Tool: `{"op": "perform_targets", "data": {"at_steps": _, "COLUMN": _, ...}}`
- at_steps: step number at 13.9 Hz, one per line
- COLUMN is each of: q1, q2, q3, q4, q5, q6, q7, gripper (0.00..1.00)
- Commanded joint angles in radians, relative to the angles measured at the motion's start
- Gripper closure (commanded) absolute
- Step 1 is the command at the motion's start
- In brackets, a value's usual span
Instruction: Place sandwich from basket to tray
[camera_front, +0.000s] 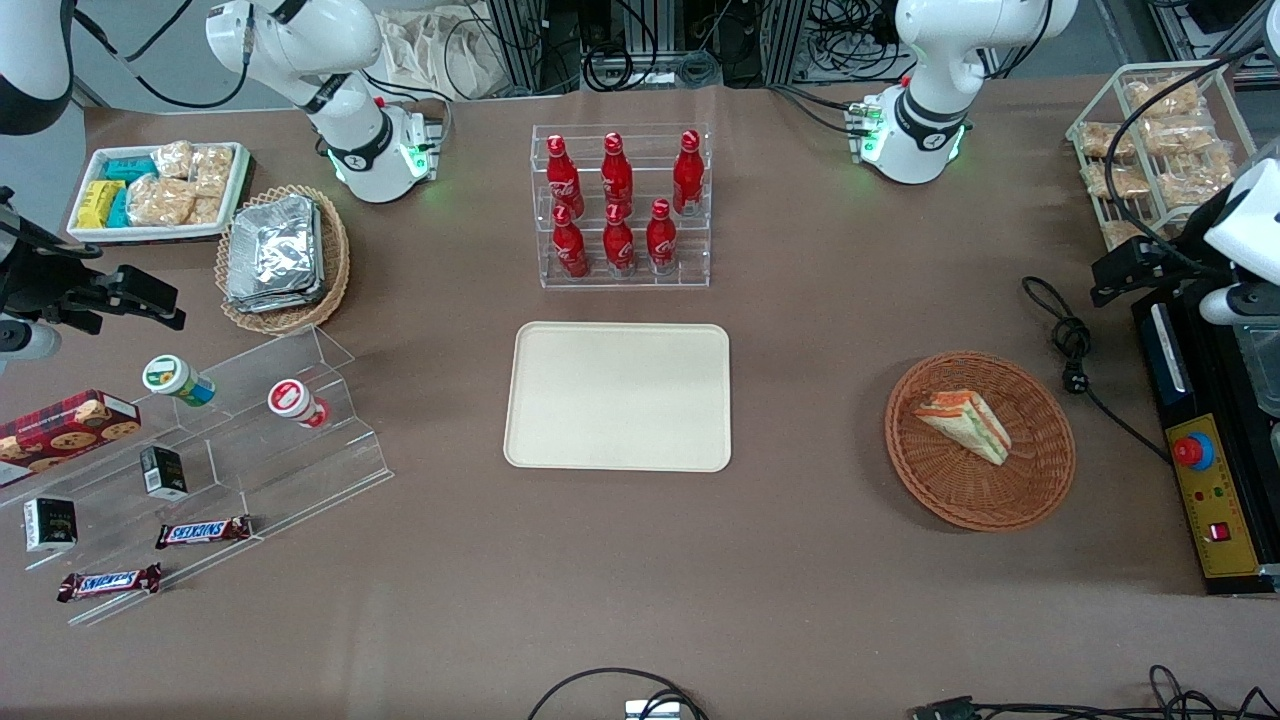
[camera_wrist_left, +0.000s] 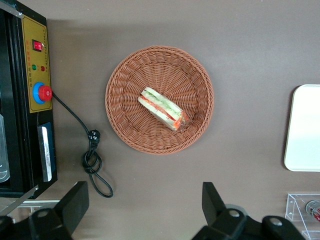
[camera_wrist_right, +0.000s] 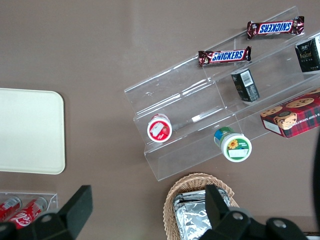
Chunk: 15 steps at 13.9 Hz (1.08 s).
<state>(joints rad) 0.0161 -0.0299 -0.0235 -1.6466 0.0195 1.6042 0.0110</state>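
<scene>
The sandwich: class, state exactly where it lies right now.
The sandwich lies inside the basket, toward the working arm's end of the table, with the tray bare at the middle. The gripper, open, hangs above the basket.

Sandwich (camera_front: 968, 423): one, in the basket (camera_front: 1040, 470)
Reddish-brown basket: one
Tray (camera_front: 618, 395): one cream tray, toward the parked arm from the basket
Cola bottles (camera_front: 617, 205): six, in a clear rack farther from the front camera than the tray
Snickers bars (camera_front: 203, 532): two
Foil-packet basket (camera_front: 335, 262): one
Gripper (camera_wrist_left: 145, 210): one, high above the table near the basket, fingers spread apart
</scene>
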Motion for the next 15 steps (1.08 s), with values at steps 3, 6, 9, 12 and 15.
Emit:
{"op": "perform_targets", "data": {"at_steps": 3, "q1": 0.007, "q2": 0.015, "q3": -0.006, "q4": 0.027, "q5": -0.003, "q6": -0.023, "q7": 0.006, "gripper": 0.0}}
{"op": "perform_targets", "data": {"at_steps": 6, "q1": 0.002, "q2": 0.021, "q3": -0.006, "q4": 0.022, "q5": -0.001, "q6": -0.02, "q7": -0.005, "gripper": 0.0}}
{"op": "perform_targets", "data": {"at_steps": 9, "q1": 0.005, "q2": 0.024, "q3": -0.006, "q4": 0.017, "q5": -0.018, "q6": -0.021, "q7": -0.02, "gripper": 0.0}}
{"op": "perform_targets", "data": {"at_steps": 12, "q1": -0.008, "q2": 0.054, "q3": -0.013, "q4": 0.017, "q5": -0.018, "q6": -0.029, "q7": -0.117, "gripper": 0.0}}
{"op": "perform_targets", "data": {"at_steps": 15, "q1": -0.028, "q2": 0.096, "q3": -0.019, "q4": 0.016, "q5": -0.018, "q6": -0.029, "q7": -0.225, "gripper": 0.0}}
